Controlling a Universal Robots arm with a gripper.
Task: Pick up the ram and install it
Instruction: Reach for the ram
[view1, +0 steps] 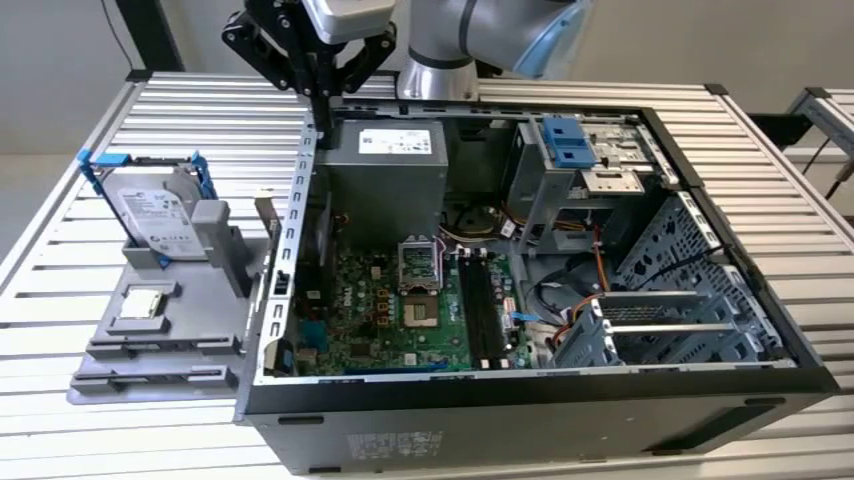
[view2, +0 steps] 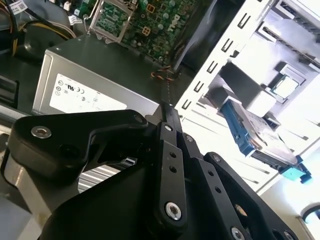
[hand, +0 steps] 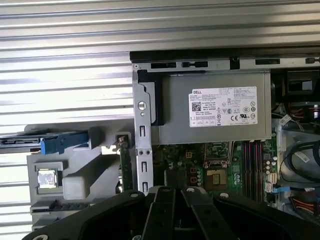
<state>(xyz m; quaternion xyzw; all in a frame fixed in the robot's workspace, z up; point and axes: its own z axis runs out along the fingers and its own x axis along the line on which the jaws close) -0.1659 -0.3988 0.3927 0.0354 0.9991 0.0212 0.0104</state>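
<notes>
First wrist view: ram (hand: 125, 167) stands on edge in grey holder (hand: 80, 167), just outside case wall (hand: 143, 150). Exterior view: gripper (view1: 318, 118) hangs above that wall's rear end, near power supply (view1: 387, 180), fingers pressed together, well above ram, not touching it.

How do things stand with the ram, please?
Gripper shut, empty, over case wall. Ram upright in holder, untouched. Wall close beside it.
</notes>
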